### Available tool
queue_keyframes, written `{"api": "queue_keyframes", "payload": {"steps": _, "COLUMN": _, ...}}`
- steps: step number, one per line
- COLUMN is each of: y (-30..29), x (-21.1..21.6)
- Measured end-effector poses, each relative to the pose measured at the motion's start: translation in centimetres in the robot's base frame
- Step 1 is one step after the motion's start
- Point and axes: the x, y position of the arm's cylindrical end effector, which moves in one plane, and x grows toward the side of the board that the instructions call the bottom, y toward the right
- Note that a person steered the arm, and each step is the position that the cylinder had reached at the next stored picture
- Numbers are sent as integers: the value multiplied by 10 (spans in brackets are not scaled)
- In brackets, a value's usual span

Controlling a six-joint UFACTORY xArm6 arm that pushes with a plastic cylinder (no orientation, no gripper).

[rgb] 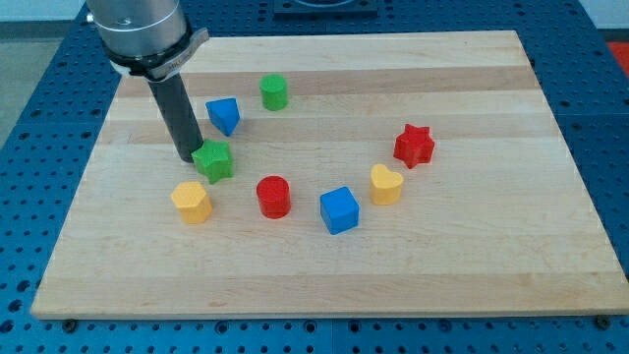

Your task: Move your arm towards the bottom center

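My tip rests on the wooden board at the view's left, touching or just beside the left side of a green star block. A yellow block lies just below the tip. A blue block lies up and right of the tip, with a green cylinder beyond it. A red cylinder and a blue cube sit near the board's lower middle. A yellow heart-like block and a red star lie to the right.
The board sits on a blue perforated table. The arm's grey body hangs over the board's top left corner.
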Motion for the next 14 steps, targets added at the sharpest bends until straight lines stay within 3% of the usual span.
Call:
{"api": "queue_keyframes", "payload": {"steps": 2, "y": -9, "x": -4}}
{"api": "queue_keyframes", "payload": {"steps": 4, "y": -36, "x": -71}}
{"api": "queue_keyframes", "payload": {"steps": 7, "y": -59, "x": -80}}
{"api": "queue_keyframes", "payload": {"steps": 8, "y": -98, "x": -49}}
{"api": "queue_keyframes", "payload": {"steps": 10, "y": -132, "x": 84}}
{"api": "queue_keyframes", "payload": {"steps": 11, "y": -101, "x": 149}}
{"api": "queue_keyframes", "payload": {"steps": 12, "y": -21, "x": 192}}
{"api": "queue_keyframes", "payload": {"steps": 13, "y": 27, "x": 193}}
{"api": "queue_keyframes", "payload": {"steps": 14, "y": 145, "x": 194}}
